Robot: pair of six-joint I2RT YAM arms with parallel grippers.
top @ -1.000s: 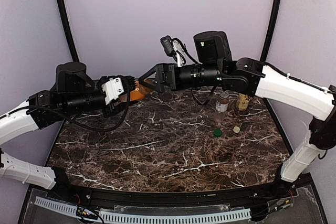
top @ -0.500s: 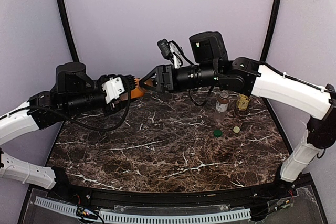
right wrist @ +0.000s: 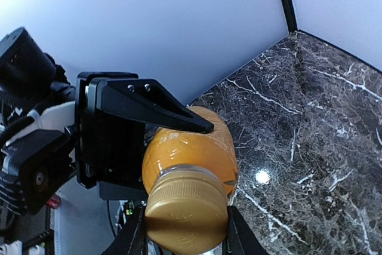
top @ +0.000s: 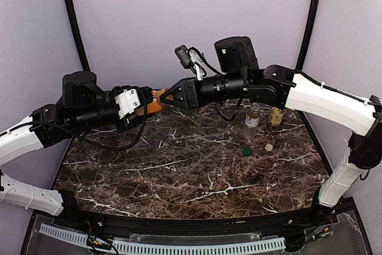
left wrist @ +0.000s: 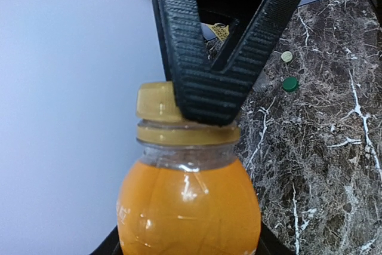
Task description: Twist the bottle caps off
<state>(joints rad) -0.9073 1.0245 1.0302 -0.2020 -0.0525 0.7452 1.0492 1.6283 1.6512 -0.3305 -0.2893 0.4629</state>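
Observation:
My left gripper [top: 149,103] is shut on the squat orange juice bottle [left wrist: 188,207] and holds it on its side above the table's back edge. The bottle's golden-yellow cap [right wrist: 186,210] points at the right arm. My right gripper [right wrist: 186,232] is shut on this cap, one finger on each side; the ribbed fingers [left wrist: 203,82] cover most of it in the left wrist view. A dark green cap [top: 246,151] and a cream-white cap [top: 269,147] lie loose on the marble at the right. Behind them stand the slim clear bottle [top: 252,120] and the yellowish tea bottle [top: 276,115], both without caps.
The dark marble table [top: 179,171] is walled by pale panels at the back and sides, with black poles [top: 310,16] in the corners. The two standing bottles sit under the right arm's forearm [top: 322,100].
The right gripper has moved left towards the juice bottle and its jaws have shut from wide open onto the golden-yellow cap. The left arm and the bottle have stayed in place.

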